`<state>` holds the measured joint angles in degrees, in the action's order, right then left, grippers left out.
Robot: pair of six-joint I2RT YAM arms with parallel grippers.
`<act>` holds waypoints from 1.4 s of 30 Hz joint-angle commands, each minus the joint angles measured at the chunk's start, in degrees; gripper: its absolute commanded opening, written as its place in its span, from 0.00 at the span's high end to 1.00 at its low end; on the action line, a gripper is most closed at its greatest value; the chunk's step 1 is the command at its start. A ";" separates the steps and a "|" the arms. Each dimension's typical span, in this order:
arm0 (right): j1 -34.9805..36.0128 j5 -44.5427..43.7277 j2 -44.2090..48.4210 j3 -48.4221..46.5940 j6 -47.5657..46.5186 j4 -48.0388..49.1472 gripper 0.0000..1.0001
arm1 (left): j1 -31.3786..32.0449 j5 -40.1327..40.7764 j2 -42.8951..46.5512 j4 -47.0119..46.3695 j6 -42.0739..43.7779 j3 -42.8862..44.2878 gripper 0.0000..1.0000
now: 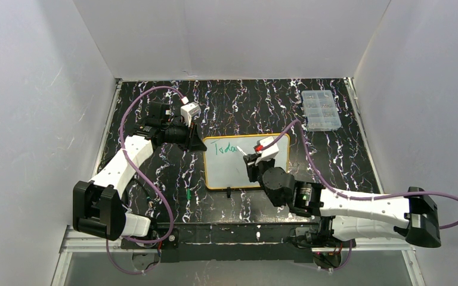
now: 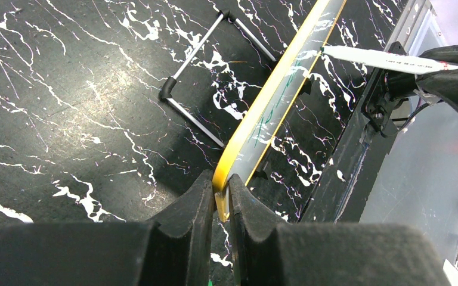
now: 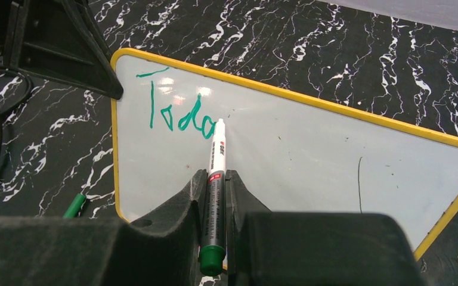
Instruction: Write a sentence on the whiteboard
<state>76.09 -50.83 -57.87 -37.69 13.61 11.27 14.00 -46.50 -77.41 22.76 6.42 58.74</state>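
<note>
The whiteboard point(image 1: 232, 170), white with a yellow-orange frame, lies mid-table with green letters "Toda" at its top left point(image 3: 176, 116). My left gripper point(image 1: 198, 142) is shut on the board's top-left corner; in the left wrist view the yellow edge point(image 2: 256, 128) runs away from between my fingers point(image 2: 220, 199). My right gripper point(image 1: 251, 159) is shut on a green marker point(image 3: 216, 179), its tip a little off the board just after the last letter. The marker also shows in the left wrist view point(image 2: 387, 58), tip just off the board.
A clear compartmented plastic box point(image 1: 320, 110) stands at the back right. A green marker cap point(image 1: 188, 195) lies on the table left of the board's lower corner, also in the right wrist view point(image 3: 74, 205). White walls enclose the black marbled table.
</note>
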 commanded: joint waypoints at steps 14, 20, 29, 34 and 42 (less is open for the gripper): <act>-0.07 -3.99 -2.49 -0.81 1.25 -0.08 0.99 | -0.38 0.97 2.23 -0.22 0.93 -0.05 1.00; -0.07 -4.03 -1.72 -0.07 3.40 -3.19 0.99 | -0.38 0.97 2.34 -0.18 0.89 -0.06 1.00; -0.07 -3.73 1.13 1.41 5.74 -5.96 0.99 | -0.43 0.87 2.34 -0.18 0.96 0.01 1.00; -0.07 -1.37 2.16 1.19 3.55 -3.00 0.99 | -0.38 0.89 2.28 -0.20 0.89 -0.07 1.00; -0.07 -3.96 1.87 0.69 2.37 -0.68 0.99 | -0.38 0.89 2.37 -0.18 0.96 -0.09 1.00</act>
<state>76.14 -52.21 -56.64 -36.64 17.06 6.66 14.00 -46.39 -77.38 22.76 6.39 58.74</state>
